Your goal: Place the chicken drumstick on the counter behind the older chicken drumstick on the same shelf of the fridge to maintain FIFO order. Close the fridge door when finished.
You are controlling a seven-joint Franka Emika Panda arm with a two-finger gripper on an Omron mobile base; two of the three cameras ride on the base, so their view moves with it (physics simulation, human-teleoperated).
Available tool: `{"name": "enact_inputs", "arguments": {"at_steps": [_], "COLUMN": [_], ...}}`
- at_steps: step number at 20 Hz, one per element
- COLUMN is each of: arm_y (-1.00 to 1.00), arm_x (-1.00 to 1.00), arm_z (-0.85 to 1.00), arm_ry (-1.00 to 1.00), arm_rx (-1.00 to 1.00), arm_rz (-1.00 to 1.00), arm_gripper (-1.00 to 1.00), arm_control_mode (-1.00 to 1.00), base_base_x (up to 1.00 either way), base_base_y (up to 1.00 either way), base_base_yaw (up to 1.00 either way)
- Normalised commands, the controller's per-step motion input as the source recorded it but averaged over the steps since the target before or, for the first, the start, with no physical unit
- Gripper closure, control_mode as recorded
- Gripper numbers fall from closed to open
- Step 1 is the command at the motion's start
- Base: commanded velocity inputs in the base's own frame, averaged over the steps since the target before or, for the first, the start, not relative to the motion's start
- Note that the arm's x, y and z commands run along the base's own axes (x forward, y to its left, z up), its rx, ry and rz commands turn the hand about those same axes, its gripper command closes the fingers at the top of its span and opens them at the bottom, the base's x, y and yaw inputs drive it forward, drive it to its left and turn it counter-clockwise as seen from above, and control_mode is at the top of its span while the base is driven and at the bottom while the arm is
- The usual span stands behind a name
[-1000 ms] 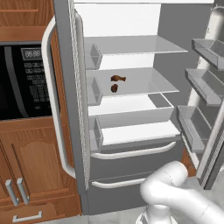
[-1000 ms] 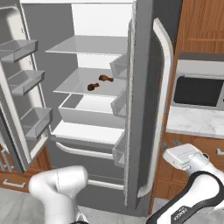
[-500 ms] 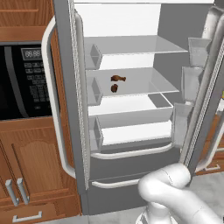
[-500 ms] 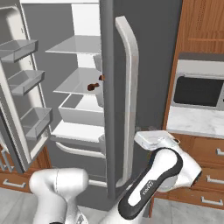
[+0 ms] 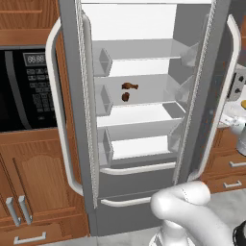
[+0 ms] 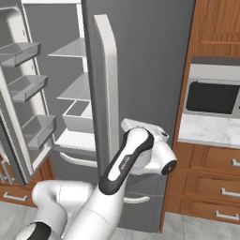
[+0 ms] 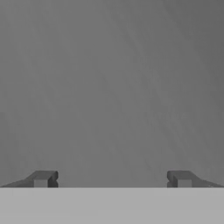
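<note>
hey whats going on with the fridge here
The robot arm is at the outside of the fridge's right door, which stands partly closed. Its gripper faces the grey door panel with jaws open, holding nothing. Two chicken drumsticks lie on the shelf inside. The left door is open.
</note>
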Motion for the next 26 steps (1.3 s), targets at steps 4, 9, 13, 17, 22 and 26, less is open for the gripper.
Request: {"name": "enact_inputs", "arguments": {"at_steps": [4, 9, 13, 17, 22, 26], "arm_y": [0.22, 0.06, 0.0, 0.0, 0.0, 0.0], "arm_x": [0.6, 0.62, 0.59, 0.58, 0.52, 0.47], "arm_z": [0.28, 0.25, 0.24, 0.16, 0.04, 0.0], "arm_ry": [0.11, 0.12, 0.12, 0.12, 0.13, 0.16], "arm_rx": [0.0, 0.0, 0.0, 0.0, 0.0, 0.0], "arm_rz": [-0.12, -0.12, -0.1, -0.12, -0.12, -0.11], "arm_gripper": [-1.0, -1.0, -1.0, -1.0, -1.0, -1.0], "arm_control_mode": [-1.0, -1.0, -1.0, -1.0, -1.0, -1.0], "base_base_x": [0.0, 0.0, 0.0, 0.0, 0.0, 0.0], "base_base_y": [0.0, 0.0, 0.0, 0.0, 0.0, 0.0], "base_base_yaw": [0.0, 0.0, 0.0, 0.0, 0.0, 0.0]}}
